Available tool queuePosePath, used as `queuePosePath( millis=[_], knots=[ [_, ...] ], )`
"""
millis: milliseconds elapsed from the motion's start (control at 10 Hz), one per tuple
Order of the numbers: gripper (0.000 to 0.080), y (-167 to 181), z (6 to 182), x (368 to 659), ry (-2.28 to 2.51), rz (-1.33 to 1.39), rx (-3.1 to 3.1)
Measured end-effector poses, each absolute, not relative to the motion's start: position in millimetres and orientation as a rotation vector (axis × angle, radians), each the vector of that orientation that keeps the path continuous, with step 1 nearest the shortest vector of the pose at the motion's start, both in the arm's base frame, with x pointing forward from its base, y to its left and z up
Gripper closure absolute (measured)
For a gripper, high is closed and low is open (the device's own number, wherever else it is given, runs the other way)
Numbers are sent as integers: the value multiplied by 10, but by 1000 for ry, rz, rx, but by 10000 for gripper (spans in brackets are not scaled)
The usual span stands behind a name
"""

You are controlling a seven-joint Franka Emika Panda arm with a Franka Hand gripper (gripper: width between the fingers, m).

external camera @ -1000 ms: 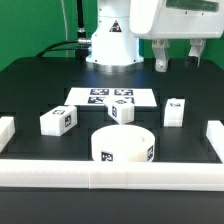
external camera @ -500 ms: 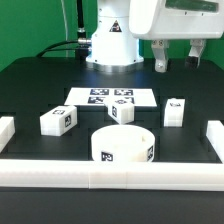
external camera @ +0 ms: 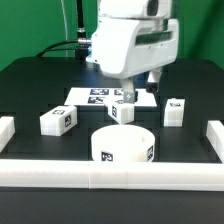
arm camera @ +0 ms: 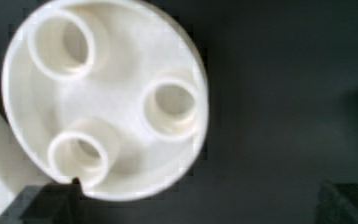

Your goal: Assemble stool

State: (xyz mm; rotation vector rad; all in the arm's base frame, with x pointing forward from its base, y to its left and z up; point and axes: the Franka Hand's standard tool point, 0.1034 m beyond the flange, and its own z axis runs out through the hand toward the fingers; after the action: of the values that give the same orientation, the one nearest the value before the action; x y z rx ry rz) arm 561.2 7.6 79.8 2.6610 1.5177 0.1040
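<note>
Edges first: the left rail (external camera: 5,130) is hugging the exterior view's left side of the black table (external camera: 30,85). There's plenty of bare room between it and the left leg (external camera: 58,120). The back-left corner is lying open too. The marker board (external camera: 92,97) is sitting flat toward the back. The seat (external camera: 124,145) is parked in the middle at the front, just behind the front rail (external camera: 110,176), and I can't tell if they're touching. The middle leg (external camera: 122,110) is standing right behind the seat, just in front of the board. The gripper (external camera: 140,85) is hanging above and in front of that leg. Its fingers are spread wide and gripping nothing, and I can't tell if one tip is brushing the leg. The right leg (external camera: 176,111) is standing clear, with a gap on to the right rail (external camera: 214,138).

Compared with half a second ago, the arm is no longer up at the exterior view's top right. It's swinging in over the centre and sitting lower, with its fingers as wide as before. None of the parts are shifting.

Counting: one seat, three legs, three rails, one board. In the wrist view the seat is filling the shot with three round sockets (arm camera: 172,105), all empty.
</note>
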Motion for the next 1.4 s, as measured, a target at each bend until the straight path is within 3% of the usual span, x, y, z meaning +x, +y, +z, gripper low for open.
queuePosePath(
  millis=[500,1000,1400],
  knots=[
    [150,89,786,5638,1526,95,2660],
    [150,-8,364,5659,1569,112,2652],
    [150,17,174,5566,1582,80,2668]
  ],
)
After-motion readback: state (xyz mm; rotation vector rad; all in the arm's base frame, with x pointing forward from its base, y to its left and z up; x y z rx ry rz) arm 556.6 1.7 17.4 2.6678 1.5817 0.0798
